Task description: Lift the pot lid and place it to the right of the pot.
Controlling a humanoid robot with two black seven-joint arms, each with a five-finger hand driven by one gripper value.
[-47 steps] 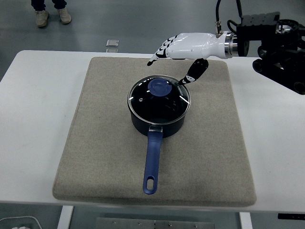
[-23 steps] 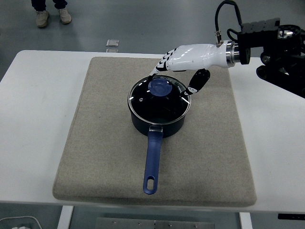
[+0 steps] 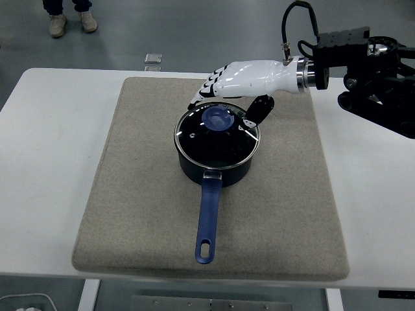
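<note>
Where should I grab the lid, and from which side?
Take the lid by its blue knob, coming from above. It rises at the lid's centre, while the glass and rim lie flat on the pot. The right hand, fingers open, hovers just behind it.

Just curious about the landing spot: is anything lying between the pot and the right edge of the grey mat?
No. In the head view, the mat right of the pot is bare.

A dark pot (image 3: 216, 162) with a long blue handle pointing toward the near edge sits upright; its glass lid (image 3: 216, 135), blue-knobbed, rests closed on top.
</note>
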